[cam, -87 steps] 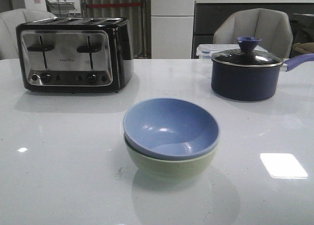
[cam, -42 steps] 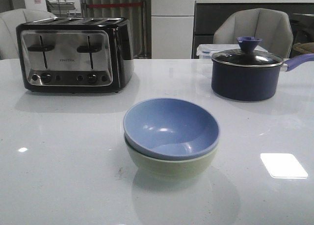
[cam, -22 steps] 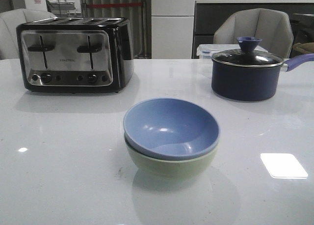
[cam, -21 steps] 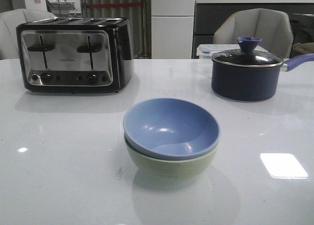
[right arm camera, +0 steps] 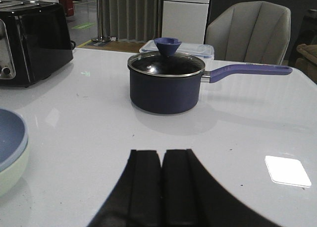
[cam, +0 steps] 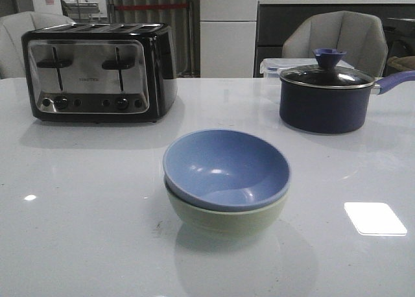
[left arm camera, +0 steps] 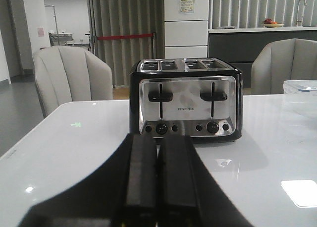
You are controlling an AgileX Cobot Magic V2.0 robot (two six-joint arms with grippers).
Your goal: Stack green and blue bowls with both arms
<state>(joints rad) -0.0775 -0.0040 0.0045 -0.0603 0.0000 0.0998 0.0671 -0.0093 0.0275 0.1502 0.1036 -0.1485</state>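
Note:
The blue bowl (cam: 225, 167) sits nested inside the green bowl (cam: 224, 220) at the middle of the white table in the front view. Both bowls also show at the edge of the right wrist view, the blue bowl (right arm camera: 9, 133) over the green bowl (right arm camera: 11, 170). Neither arm shows in the front view. My left gripper (left arm camera: 158, 138) is shut and empty, facing the toaster. My right gripper (right arm camera: 162, 151) is shut and empty, pulled back from the bowls and facing the saucepan.
A black and chrome toaster (cam: 97, 71) stands at the back left. A dark navy lidded saucepan (cam: 327, 96) with a purple handle stands at the back right, a clear lidded container (cam: 272, 65) behind it. Grey chairs stand beyond the table's far edge.

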